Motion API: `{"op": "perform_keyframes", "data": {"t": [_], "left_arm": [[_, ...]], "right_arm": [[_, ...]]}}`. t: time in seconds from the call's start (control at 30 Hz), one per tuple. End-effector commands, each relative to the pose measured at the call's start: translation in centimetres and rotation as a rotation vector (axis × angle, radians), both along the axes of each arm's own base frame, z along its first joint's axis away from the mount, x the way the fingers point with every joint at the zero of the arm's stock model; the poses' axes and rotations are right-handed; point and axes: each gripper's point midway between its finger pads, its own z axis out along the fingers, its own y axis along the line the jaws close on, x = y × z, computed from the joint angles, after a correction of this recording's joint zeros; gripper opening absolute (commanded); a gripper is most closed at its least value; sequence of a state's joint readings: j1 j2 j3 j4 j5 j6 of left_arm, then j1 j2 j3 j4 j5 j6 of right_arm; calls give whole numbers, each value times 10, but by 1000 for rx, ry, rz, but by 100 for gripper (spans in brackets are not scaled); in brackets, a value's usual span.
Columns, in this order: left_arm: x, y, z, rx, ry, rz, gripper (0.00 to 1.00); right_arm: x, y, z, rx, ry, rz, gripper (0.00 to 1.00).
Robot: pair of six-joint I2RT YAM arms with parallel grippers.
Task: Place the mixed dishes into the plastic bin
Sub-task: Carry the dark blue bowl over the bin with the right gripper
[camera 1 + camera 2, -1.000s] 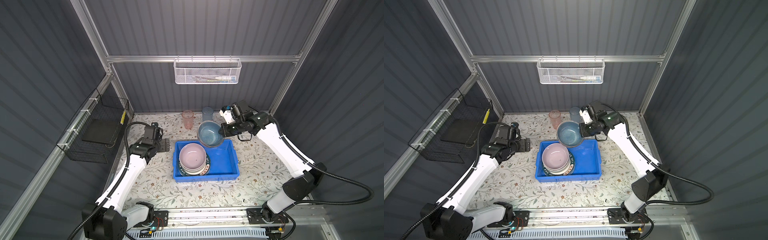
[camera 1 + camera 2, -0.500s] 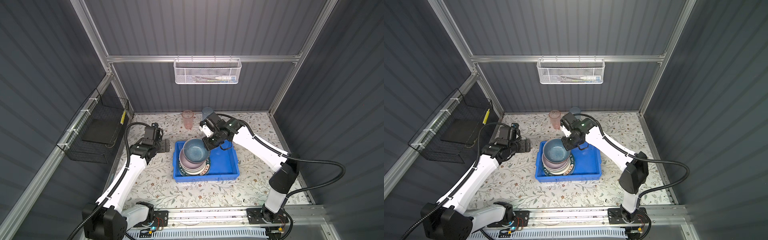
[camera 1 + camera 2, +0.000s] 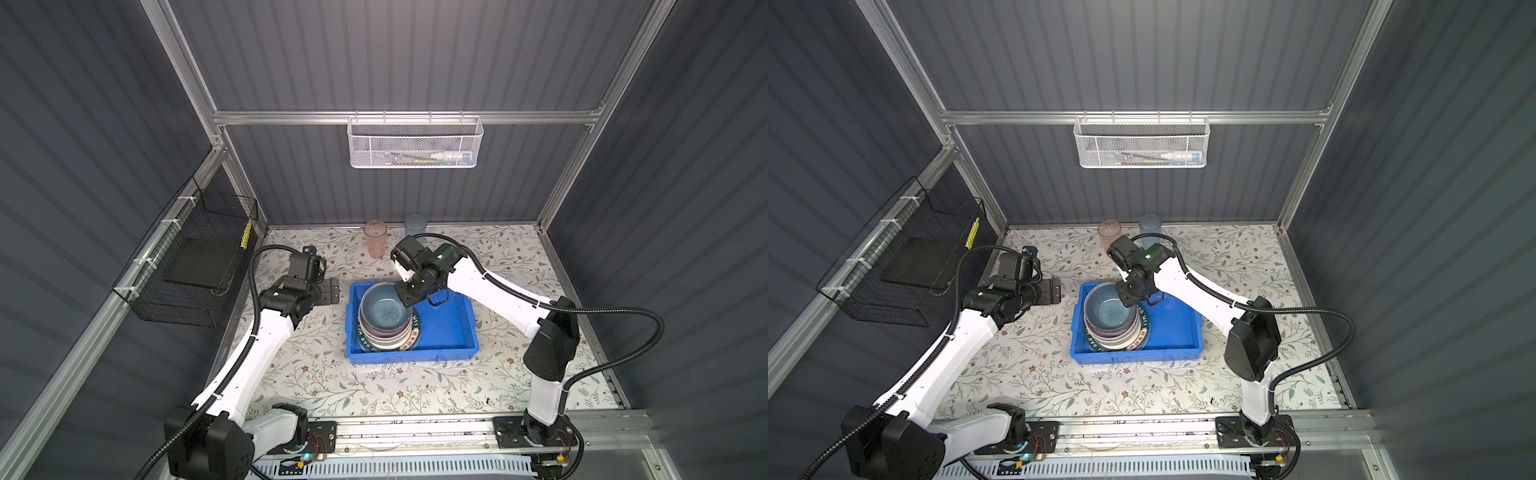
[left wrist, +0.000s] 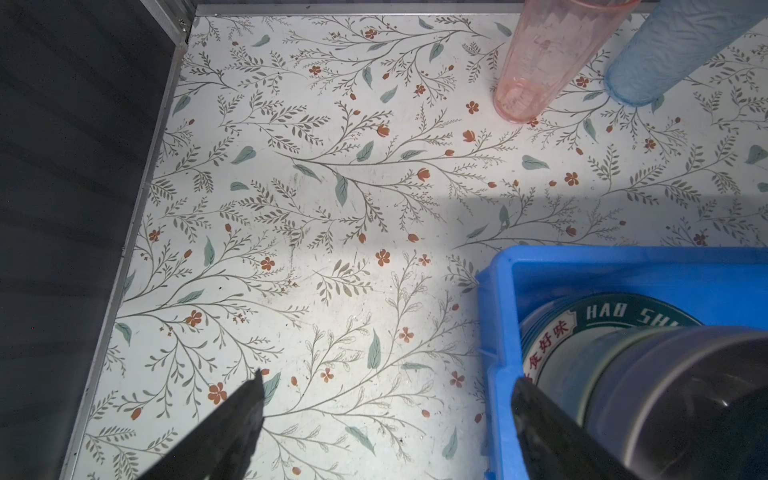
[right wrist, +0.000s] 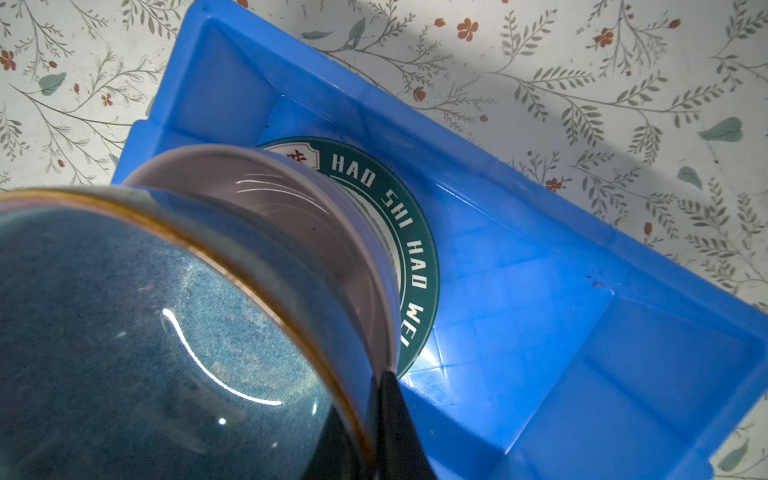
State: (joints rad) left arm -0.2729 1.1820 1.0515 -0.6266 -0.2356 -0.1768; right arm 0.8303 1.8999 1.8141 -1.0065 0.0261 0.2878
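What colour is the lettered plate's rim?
The plate's rim is dark green with white lettering, clearest in the right wrist view.

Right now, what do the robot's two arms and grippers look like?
The left arm and right arm have white shells with black joints. A black ribbed cable hose loops along each. The left gripper and right gripper are black with tapered fingers. A green light shows on the right arm.

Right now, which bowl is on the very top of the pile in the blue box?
The dark-blue bowl, the one the right gripper is pinching by its rim. The lilac bowl sits underneath, with only its rim peeking out.
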Motion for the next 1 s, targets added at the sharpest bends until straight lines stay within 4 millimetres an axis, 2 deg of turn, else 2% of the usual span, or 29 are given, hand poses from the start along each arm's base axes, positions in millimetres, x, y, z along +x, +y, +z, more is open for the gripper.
{"op": "perform_keyframes", "data": {"t": [0.0,0.57,0.77,0.97], "left_arm": [[0,0,1,-18,-6,9,94],[-1,0,-1,-15,1,4,94],[0,-1,-3,-14,10,0,94],[0,-1,-3,-15,10,-3,93]], "right_arm": [[6,15,17,70,-56,-4,0],[-2,16,-3,-14,-60,-1,1],[0,12,-8,-27,-64,-39,4],[-1,12,-10,-29,-63,-48,11]]}}
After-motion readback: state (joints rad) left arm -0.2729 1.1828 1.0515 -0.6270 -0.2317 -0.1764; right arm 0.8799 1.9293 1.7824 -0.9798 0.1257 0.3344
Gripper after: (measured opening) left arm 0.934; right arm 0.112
